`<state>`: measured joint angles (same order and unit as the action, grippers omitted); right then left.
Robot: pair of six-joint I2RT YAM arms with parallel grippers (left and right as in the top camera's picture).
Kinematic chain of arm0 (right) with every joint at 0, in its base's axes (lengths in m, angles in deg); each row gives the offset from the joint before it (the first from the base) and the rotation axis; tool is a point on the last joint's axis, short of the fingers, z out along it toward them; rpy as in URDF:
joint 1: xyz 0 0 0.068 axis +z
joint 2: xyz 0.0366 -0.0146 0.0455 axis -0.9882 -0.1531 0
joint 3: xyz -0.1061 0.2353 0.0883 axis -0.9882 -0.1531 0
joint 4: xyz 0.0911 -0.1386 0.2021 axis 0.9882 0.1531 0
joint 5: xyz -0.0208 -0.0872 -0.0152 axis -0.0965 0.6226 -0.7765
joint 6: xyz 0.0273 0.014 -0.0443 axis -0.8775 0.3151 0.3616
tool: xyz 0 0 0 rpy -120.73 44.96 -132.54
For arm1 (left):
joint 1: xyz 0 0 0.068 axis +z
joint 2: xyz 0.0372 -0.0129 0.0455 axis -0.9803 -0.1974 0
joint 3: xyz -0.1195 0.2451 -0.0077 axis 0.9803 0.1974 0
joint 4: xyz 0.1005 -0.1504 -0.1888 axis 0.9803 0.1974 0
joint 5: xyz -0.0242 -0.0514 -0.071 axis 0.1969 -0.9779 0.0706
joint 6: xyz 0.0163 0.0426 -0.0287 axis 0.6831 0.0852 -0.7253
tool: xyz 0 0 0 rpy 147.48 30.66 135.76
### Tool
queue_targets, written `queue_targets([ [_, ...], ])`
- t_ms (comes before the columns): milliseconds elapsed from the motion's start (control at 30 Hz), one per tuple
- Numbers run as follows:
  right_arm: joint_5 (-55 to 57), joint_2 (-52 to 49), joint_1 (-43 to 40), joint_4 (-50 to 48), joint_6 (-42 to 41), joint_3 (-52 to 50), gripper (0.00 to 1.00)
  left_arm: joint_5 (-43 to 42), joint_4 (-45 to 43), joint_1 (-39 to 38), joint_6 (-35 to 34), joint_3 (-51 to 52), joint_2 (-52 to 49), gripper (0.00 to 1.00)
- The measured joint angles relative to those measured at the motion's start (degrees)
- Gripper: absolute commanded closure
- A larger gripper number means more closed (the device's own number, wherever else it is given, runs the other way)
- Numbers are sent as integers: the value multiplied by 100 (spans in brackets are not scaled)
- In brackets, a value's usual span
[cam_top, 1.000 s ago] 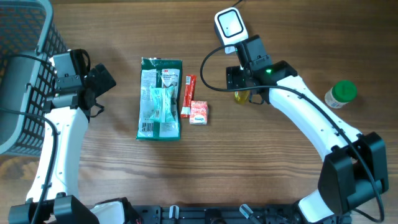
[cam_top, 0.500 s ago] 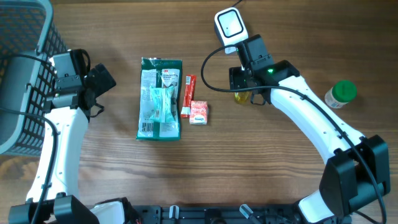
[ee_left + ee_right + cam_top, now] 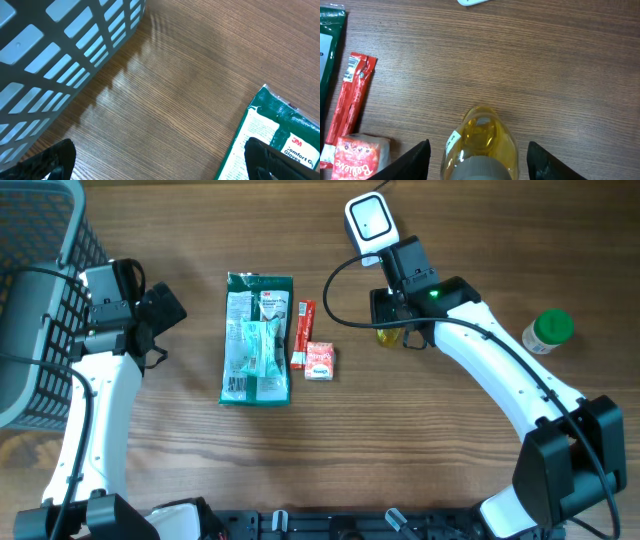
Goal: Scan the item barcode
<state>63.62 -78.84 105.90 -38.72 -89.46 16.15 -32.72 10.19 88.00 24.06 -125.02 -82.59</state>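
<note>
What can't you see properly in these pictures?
Yellow bottle: overhead view, mostly hidden under the right arm; right wrist view, bottom edge cuts it off.
Its label: right wrist view, only a sliver shows, print too small.
Green packet: left wrist view, cut off by the edge.
Basket: overhead, left edge cuts it off.

The green package [image 3: 285,125] reads "3M Comfort Gloves"; the small red box [image 3: 355,155] bears script resembling "Believe".

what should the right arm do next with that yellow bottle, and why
Probably close the right gripper onto the yellow bottle. The bottle sits between the open fingers with a gap on either side, so nothing is gripped yet and it cannot be carried to the white scanner.
</note>
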Motion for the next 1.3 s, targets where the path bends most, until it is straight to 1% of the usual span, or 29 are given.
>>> queue_targets([
  [133, 0, 0, 0, -39, 2, -2, 39, 0, 0, 0, 0, 0, 0, 0],
  [233, 0, 0, 0, -162, 0, -2, 44, 0, 0, 0, 0, 0, 0, 0],
  [300, 0, 0, 0, -175, 2, -2, 49, 0, 0, 0, 0, 0, 0, 0],
  [967, 2, -70, 0, -9, 2, -2, 47, 0, 0, 0, 0, 0, 0, 0],
  [1000, 0, -116, 0, -20, 2, -2, 48, 0, 0, 0, 0, 0, 0, 0],
  [1100, 0, -227, 0, -107, -7, -11, 60, 0, 0, 0, 0, 0, 0, 0],
  [1233, 4, -232, 0, -133, 2, -11, 65, 0, 0, 0, 0, 0, 0, 0],
  [1300, 0, -212, 0, -133, 0, -11, 71, 0, 0, 0, 0, 0, 0, 0],
])
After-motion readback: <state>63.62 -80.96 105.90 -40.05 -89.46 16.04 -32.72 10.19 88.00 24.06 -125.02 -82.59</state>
